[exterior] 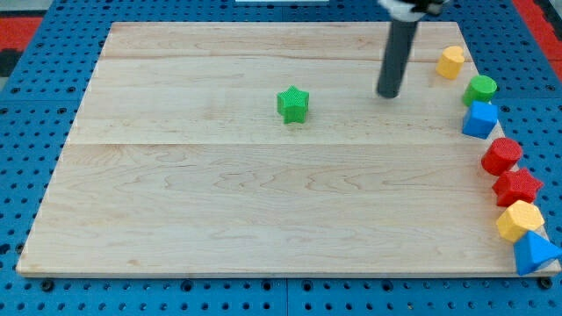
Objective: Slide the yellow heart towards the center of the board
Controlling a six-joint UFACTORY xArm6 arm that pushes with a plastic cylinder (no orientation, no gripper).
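Note:
A yellow block (pixel 450 62), seemingly the heart, lies near the board's right edge at the view's top right. My tip (pixel 388 94) rests on the board to the left of it and slightly lower, apart from it. A green star (pixel 292 104) lies well to the left of my tip, near the upper middle of the board.
Along the right edge, from the top down, lie a green round block (pixel 480 89), a blue cube (pixel 480 119), a red round block (pixel 501 155), a red star-like block (pixel 517 187), a yellow angular block (pixel 520 219) and a blue triangular block (pixel 533 253). The wooden board (pixel 176 202) sits on a blue perforated table.

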